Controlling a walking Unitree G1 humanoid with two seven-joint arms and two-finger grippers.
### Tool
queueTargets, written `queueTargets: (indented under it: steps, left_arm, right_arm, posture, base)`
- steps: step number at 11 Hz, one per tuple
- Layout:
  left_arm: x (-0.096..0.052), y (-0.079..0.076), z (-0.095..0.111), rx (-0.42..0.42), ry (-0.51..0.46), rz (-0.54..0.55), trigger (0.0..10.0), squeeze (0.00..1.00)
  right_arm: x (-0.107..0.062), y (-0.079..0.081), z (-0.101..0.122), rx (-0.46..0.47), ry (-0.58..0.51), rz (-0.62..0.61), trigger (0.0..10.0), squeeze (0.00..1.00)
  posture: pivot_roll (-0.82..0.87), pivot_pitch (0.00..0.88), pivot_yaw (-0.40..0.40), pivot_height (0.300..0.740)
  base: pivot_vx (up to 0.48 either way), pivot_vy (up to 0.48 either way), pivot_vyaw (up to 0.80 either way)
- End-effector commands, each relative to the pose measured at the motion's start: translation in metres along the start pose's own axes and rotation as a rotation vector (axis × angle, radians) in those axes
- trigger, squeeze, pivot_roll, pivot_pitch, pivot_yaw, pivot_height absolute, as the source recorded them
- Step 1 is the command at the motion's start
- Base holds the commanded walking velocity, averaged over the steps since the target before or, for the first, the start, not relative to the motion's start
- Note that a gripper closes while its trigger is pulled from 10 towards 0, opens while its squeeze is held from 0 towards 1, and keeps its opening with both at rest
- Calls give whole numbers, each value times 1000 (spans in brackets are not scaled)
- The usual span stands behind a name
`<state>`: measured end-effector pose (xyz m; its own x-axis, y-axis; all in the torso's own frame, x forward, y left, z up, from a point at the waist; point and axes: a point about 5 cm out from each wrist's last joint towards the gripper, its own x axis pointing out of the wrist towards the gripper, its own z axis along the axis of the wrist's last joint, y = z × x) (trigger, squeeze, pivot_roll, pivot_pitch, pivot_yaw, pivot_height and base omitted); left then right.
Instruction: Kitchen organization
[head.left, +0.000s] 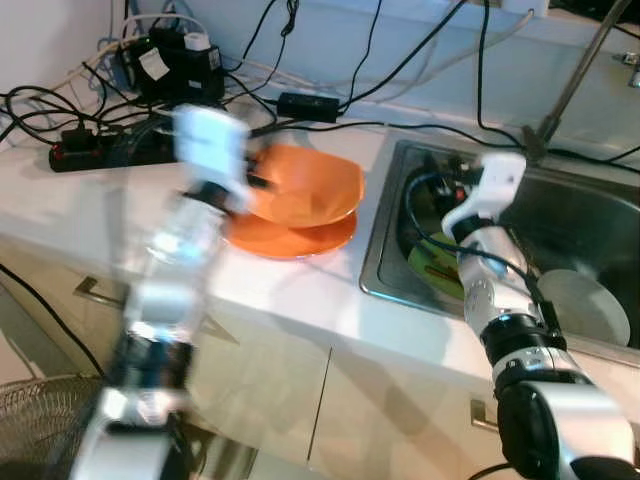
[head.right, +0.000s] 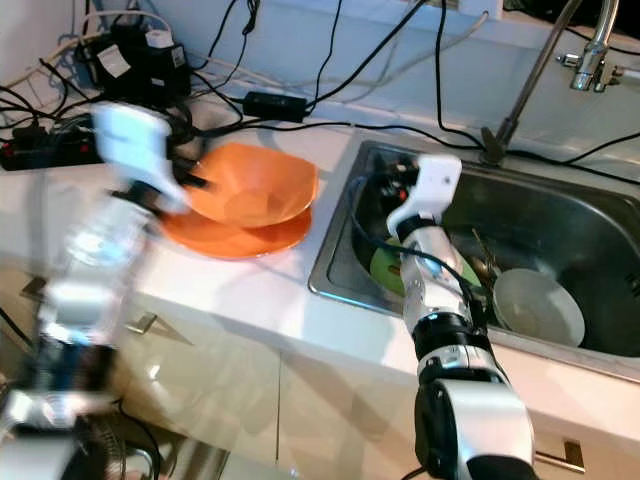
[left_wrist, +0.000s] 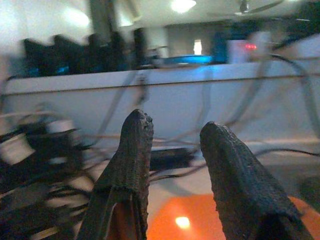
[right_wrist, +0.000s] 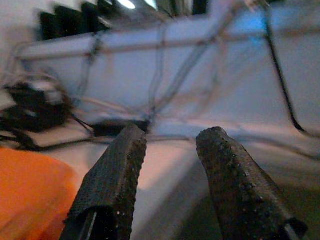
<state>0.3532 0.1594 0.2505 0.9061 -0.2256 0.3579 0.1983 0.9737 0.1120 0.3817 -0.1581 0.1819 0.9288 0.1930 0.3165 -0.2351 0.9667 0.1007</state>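
On the counter just beside the sink (head.right: 340, 262), the left gripper (left_wrist: 172, 150) hovers, fingers apart, over an orange bowl (head.right: 255, 190) stacked on an orange plate (head.right: 235, 238), likely light, rigid, slippery, best pinched at its rim, while the right gripper (right_wrist: 167, 165), empty with fingers apart, waits above the sink.

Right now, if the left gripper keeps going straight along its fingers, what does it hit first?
Probably the wall behind the counter; the orange bowl lies below the open left gripper. Depth unclear, image blurred.

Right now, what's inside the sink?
In the sink: a white bowl, a green plate partly covered by the right arm, and the right gripper, open. The rest is hidden.
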Motion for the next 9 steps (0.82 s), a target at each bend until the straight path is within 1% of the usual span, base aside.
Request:
queueTargets:
  steps: [1, 2, 3, 4, 5, 6, 7, 8, 9]
  left_arm:
    - [3, 7, 1, -41, 33, 18, 10000, 0]
    - [1, 16, -2, -89, 111, 28, 10000, 0]
    - [-2, 21, -3, -139, 178, 2, 10000, 0]
    - [-4, 25, -3, -167, 200, -12, 10000, 635]
    - [-9, 31, -7, -248, 262, -26, 10000, 1000]
    - [-14, 34, -11, -268, 308, -41, 10000, 1000]
    - [-19, 37, -14, -254, 360, -45, 10000, 1000]
    - [-22, 39, -15, -240, 396, -25, 10000, 1000]
    - [-24, 40, -16, -231, 434, -23, 10000, 0]
  right_arm:
    - [-2, -1, 2, 3, -14, 16, 10000, 0]
    - [-5, -1, 0, 5, -12, 20, 10000, 0]
    - [-8, 0, -3, 9, -4, 21, 10000, 0]
    - [-9, 2, -5, 13, 4, 30, 10000, 0]
    - [-10, 5, -6, 16, 8, 42, 10000, 0]
    - [-9, 6, -6, 18, 11, 48, 10000, 0]
    - [-9, 9, -6, 22, 13, 55, 10000, 0]
    - [-9, 10, -7, 23, 17, 60, 10000, 0]
    - [-10, 11, -8, 24, 24, 63, 10000, 0]
  posture:
    - [227, 10, -55, 740]
    - [232, 4, -50, 740]
    - [237, 5, -49, 740]
    - [243, 0, -48, 740]
    - [250, 0, -47, 740]
    - [250, 0, -47, 740]
    - [254, 0, -45, 740]
    - [255, 0, -45, 740]
    - [258, 0, -43, 740]
  base:
    - [0, 0, 0]
    - [0, 0, 0]
    - [0, 0, 0]
    - [0, 0, 0]
    - [0, 0, 0]
    - [0, 0, 0]
    - [0, 0, 0]
    - [0, 0, 0]
    - [0, 0, 0]
